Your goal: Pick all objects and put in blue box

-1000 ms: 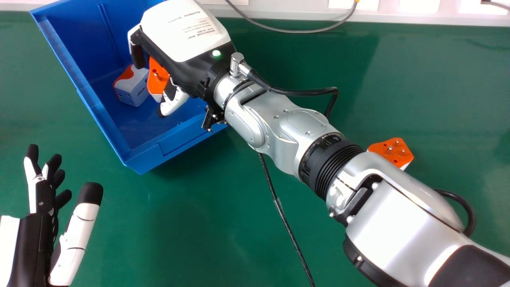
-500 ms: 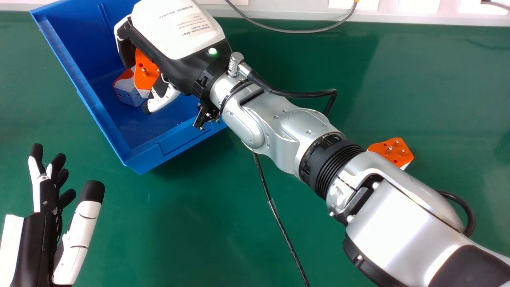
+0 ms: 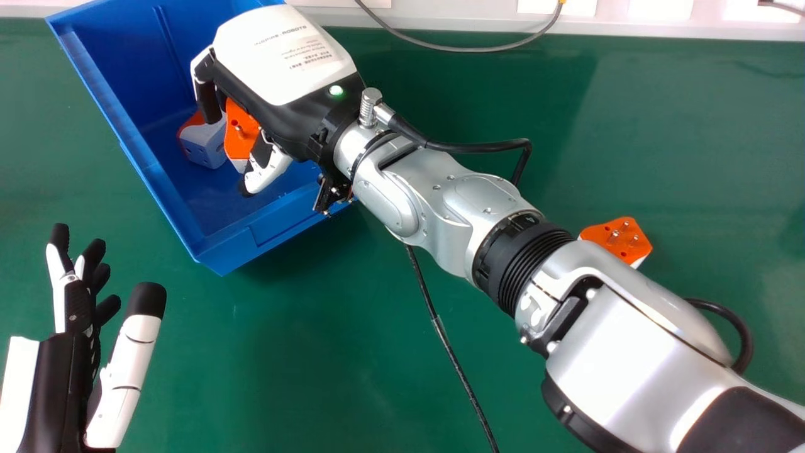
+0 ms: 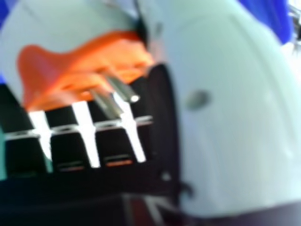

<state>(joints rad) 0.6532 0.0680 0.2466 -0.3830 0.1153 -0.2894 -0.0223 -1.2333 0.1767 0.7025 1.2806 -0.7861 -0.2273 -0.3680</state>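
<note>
Black and white, the right hand (image 3: 286, 63) curls its fingers and thumb round an orange-and-white plug adapter (image 3: 241, 135), metal pins exposed, over the floor of the blue box (image 3: 157, 182). Just beside it, a second adapter (image 3: 204, 143) lies in the box near its left wall. The box sits at the far edge of the green table (image 3: 302, 352). Well in from that edge, a third adapter (image 3: 619, 239) rests pins up beside the right forearm (image 3: 478, 201). The left hand (image 3: 63, 377), fingers extended and thumb apart, is at the head view's lower left.

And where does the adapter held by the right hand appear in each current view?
Head view: the adapter is over the blue box, between the right hand's fingers and thumb.
Right hand view: its orange face, with metal pins, is beside the thumb.
Shared landmark: that pale thumb.
</note>
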